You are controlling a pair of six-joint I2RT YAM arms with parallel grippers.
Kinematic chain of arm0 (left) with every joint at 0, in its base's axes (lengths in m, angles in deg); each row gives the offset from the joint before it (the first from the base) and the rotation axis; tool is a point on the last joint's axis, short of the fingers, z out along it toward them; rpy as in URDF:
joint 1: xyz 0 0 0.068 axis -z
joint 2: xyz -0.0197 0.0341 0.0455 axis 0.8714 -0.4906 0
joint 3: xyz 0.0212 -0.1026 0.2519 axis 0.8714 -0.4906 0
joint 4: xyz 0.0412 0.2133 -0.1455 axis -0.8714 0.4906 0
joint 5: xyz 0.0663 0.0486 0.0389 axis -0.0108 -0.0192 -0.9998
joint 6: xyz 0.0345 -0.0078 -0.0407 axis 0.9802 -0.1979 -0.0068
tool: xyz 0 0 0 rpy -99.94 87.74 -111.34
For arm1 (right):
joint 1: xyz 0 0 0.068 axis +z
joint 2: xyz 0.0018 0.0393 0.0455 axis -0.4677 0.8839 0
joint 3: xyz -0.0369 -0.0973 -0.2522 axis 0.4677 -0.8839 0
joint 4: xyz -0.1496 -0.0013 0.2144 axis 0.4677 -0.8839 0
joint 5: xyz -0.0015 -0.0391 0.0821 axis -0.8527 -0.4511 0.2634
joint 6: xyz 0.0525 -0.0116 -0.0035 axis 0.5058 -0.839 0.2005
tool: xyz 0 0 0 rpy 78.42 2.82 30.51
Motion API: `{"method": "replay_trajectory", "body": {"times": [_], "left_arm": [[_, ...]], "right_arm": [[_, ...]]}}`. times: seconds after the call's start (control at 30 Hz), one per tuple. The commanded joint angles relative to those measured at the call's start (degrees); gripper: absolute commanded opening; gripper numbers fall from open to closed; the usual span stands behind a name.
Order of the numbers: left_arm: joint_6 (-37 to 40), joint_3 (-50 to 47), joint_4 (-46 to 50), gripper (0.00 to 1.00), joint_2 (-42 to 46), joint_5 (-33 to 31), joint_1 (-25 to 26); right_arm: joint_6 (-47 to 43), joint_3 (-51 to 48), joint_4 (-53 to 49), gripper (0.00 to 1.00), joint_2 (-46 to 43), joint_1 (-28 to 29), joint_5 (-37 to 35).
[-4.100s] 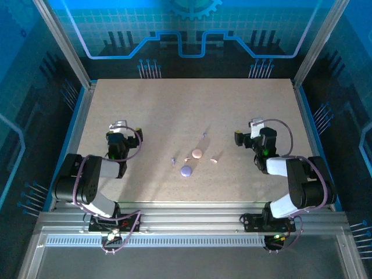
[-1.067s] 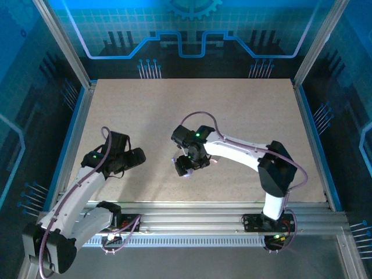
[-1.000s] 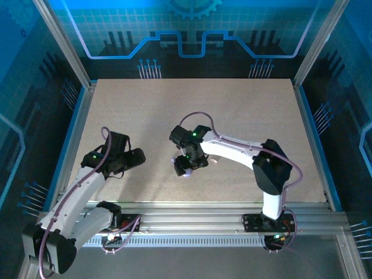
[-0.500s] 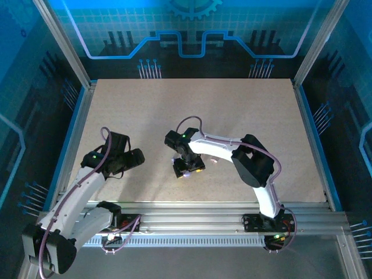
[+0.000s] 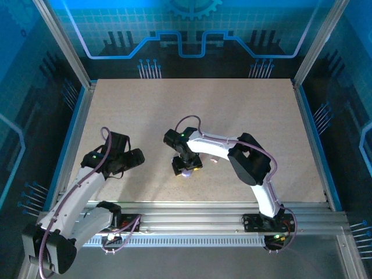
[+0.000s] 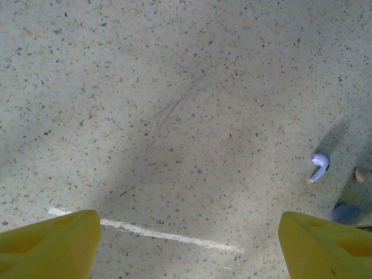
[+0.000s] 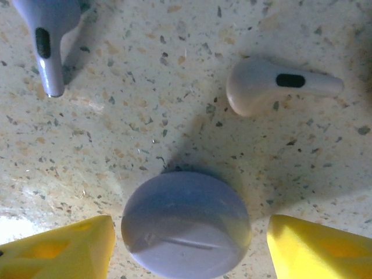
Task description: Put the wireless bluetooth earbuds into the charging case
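while right gripper (image 7: pixel 187 249) straddles lilac case (image 7: pixel 186 224), left gripper (image 6: pixel 189 242) hovers apart

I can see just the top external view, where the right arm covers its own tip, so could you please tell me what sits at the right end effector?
Observer: The right end effector is open, and the round lilac case lies on the table between its jaws, with a gap showing on one side.
Operator: Thank you. Is the case's lid open?
Observer: It looks shut: a smooth domed top with one thin seam line, no cavity showing.
Operator: Which earbuds lie nearest?
Observer: A pale pink earbud lies just beyond the case and a lilac earbud farther off to the side, both loose on the table.
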State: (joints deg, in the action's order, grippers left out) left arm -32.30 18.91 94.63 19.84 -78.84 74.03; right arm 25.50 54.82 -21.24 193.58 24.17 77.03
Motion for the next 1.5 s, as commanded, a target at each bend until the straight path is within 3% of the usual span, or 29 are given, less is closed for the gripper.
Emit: {"method": "replay_trajectory", "body": {"times": [0.0,0.47,0.7,0.87,1.03,1.23,1.33,1.47], "left_arm": [[0.8,-0.52,0.98,0.81,0.55,-0.67,0.37],[1.24,-0.77,0.19,0.82,0.63,-0.31,0.39],[3.08,-2.32,-3.6,0.82,2.82,2.59,0.39],[4.88,-9.23,-19.58,0.79,7.85,11.65,1.47],[7.6,-17.47,-37.71,0.75,15.84,17.35,3.53],[14.85,-27.61,-58.8,0.62,23.38,25.81,5.98],[18.98,-29.88,-64.65,0.53,23.98,30.12,7.5],[25.38,-30.82,-66.87,0.51,23.81,32.07,10.44]], "right_arm": [[0.98,1.98,-0.06,0.69,1.61,-0.64,0.84],[1.19,0.85,0.96,0.54,1.96,-0.72,2.2],[3.14,-3.85,5.71,0.48,-5.78,-1.01,0.64],[7.42,-15.7,23.59,0.47,-18.7,-3.96,8.03],[11.13,-24.94,37.74,0.46,-29.24,-7.0,9.0],[18.95,-36.92,58.56,0.46,-37.37,-9.07,11.61],[23.38,-41.68,69.05,0.47,-38.86,-9.05,12.68],[25.64,-42.29,75.94,0.47,-39.05,-7.88,13.76]]}}
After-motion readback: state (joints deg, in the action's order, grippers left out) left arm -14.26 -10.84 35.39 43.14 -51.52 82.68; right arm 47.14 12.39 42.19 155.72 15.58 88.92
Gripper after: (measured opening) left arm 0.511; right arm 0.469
